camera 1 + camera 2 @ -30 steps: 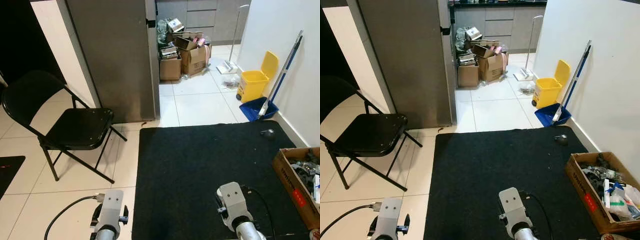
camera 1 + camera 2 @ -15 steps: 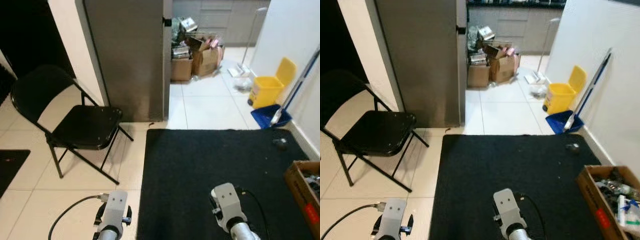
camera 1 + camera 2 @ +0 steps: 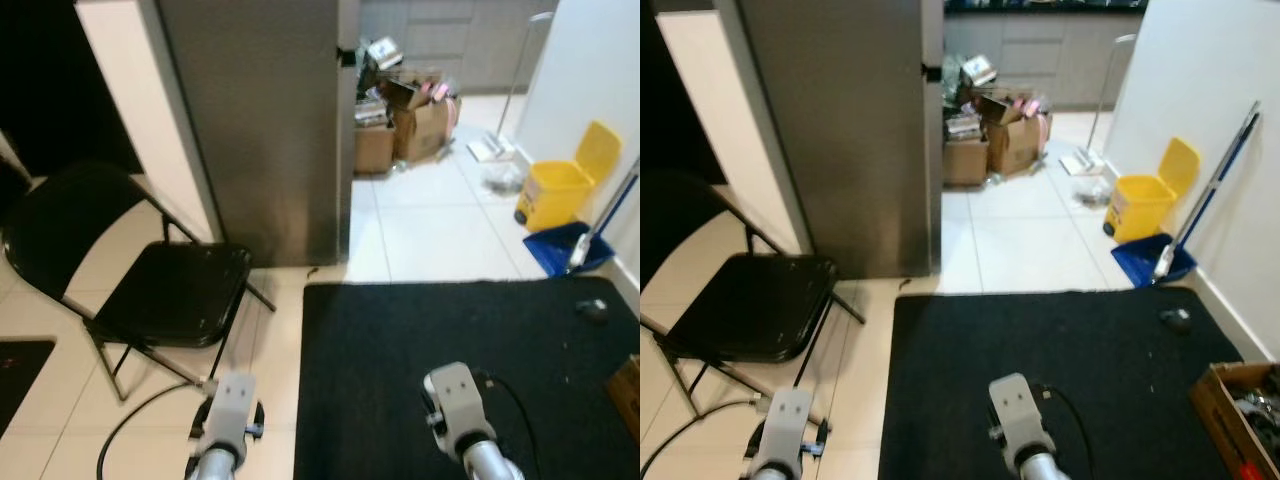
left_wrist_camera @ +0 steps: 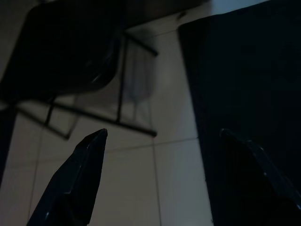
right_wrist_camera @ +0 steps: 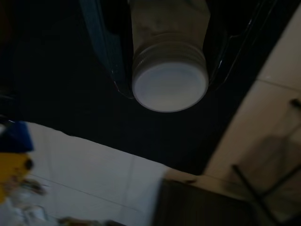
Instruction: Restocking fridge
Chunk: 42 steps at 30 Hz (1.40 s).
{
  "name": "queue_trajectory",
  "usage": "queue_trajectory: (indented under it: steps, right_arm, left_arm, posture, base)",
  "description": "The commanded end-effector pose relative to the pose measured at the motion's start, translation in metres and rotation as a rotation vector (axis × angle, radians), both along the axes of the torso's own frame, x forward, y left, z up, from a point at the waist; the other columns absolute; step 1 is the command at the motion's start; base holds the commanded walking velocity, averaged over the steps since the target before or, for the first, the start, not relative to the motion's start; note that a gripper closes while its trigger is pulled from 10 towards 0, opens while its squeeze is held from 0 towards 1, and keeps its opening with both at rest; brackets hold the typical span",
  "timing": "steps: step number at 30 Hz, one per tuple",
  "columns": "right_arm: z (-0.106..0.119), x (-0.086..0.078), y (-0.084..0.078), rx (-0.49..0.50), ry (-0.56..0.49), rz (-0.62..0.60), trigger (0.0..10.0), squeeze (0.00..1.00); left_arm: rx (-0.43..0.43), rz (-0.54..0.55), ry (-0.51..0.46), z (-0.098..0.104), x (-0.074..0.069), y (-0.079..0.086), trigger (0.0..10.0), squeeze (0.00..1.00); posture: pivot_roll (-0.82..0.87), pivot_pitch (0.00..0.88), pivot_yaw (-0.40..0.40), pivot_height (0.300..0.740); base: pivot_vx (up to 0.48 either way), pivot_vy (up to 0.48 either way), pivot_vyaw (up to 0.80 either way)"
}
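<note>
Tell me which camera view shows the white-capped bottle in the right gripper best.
The right wrist view: the bottle sits close up between the right gripper fingers, its white cap facing the camera. In the eye views, the silver right arm covers it; the left wrist view looks at the folding chair instead.

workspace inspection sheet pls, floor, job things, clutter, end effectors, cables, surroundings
surface: pale tiled floor with a black mat in front of the robot
job's things: a white-capped bottle held in the right end effector; grey fridge ahead, door shut
clutter: open cardboard boxes piled past the fridge; a box of items at the mat's right edge; small dark object on the mat
end effectors: left end effector open, holding nothing, high over the tiles; right end effector shut on the bottle
cables: a black cable runs from the left arm; another on the right arm
surroundings: black folding chair left of the fridge; yellow bin, blue dustpan by the white wall
</note>
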State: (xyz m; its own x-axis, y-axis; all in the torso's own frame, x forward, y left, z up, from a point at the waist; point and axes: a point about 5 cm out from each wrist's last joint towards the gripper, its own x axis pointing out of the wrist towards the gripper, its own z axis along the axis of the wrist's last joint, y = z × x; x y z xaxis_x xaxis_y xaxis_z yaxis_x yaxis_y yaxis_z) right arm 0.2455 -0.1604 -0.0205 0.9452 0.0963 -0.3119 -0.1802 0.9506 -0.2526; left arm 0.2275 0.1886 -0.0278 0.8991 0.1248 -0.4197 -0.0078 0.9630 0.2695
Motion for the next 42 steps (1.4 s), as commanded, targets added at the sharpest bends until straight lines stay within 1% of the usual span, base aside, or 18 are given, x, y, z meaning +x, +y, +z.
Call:
queue_trajectory:
  steps: [1,10,42]
  right_arm:
    - [0.0038,0.0032,0.0003,0.011,-0.026,-0.009,10.0,0.00]
    - [0.0044,0.0039,-0.0001,0.006,-0.029,-0.007,10.0,0.00]
    - [0.0038,0.0037,-0.0004,-0.010,-0.029,-0.001,10.0,0.00]
  left_arm:
    - [0.004,-0.003,0.014,-0.0033,-0.0046,0.0000,10.0,0.00]
    - [0.002,-0.007,0.011,-0.0029,-0.0027,-0.0011,10.0,0.00]
    - [0.001,-0.016,0.001,-0.0015,0.0002,-0.0051,10.0,0.00]
  posture:
    - [-0.06,0.032,0.003,0.740]
    - [-0.06,0.028,0.002,0.740]
    - [-0.07,0.025,0.005,0.740]
  base:
    - [0.379,0.000,-0.72]
    - [0.380,0.000,-0.71]
    - [0.378,0.000,0.00]
